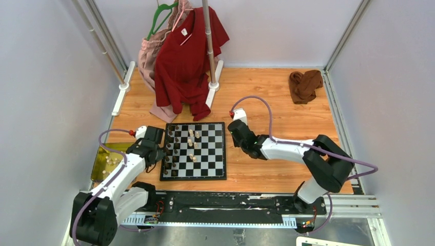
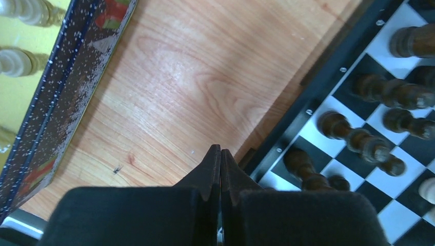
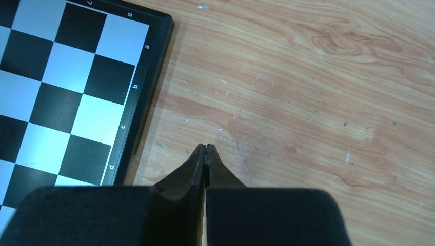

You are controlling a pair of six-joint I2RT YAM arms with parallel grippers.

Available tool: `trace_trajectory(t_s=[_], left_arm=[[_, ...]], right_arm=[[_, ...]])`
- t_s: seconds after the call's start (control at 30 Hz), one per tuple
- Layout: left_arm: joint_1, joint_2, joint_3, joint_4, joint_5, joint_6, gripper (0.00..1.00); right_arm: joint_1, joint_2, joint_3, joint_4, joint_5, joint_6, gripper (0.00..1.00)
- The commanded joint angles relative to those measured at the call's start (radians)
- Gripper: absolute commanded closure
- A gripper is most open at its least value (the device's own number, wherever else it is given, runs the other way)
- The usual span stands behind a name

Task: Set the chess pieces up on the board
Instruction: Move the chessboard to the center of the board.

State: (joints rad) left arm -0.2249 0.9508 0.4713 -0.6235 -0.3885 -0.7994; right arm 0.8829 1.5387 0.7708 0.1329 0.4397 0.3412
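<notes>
Top external: seemingly about half done, with dark pieces [image 1: 172,152] ranked along the board [image 1: 212,155] left edge, a few cream pieces [image 1: 192,144] loose mid-board, more waiting in the tin [image 1: 98,169] beyond, left gripper [image 2: 220,154] and right gripper [image 3: 205,149] both clenched empty beside opposite board edges.

Wooden table [image 1: 302,118] (matt); glossy board [image 1: 213,154]

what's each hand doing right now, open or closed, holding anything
left hand: closed, holding nothing
right hand: closed, holding nothing
</notes>
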Motion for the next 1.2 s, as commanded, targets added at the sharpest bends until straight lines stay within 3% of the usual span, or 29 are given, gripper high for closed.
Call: trace_trajectory(t_s=[0.0, 0.47, 0.77, 1.17], left_arm=[[0.02, -0.013, -0.056, 0.092, -0.009, -0.05, 1.0], [0.084, -0.215, -0.191, 0.145, 0.027, -0.191, 1.0], [0.088, -0.257, -0.245, 0.184, 0.152, -0.296, 1.0], [0.088, -0.324, -0.284, 0.194, 0.206, -0.329, 1.0]], right_arm=[[0.013, 0.048, -0.003, 0.065, 0.003, 0.029, 1.0], [0.014, 0.131, 0.015, 0.103, -0.02, 0.033, 1.0], [0.013, 0.174, 0.013, 0.162, -0.059, 0.064, 1.0], [-0.008, 0.185, -0.018, 0.211, -0.082, 0.104, 1.0]])
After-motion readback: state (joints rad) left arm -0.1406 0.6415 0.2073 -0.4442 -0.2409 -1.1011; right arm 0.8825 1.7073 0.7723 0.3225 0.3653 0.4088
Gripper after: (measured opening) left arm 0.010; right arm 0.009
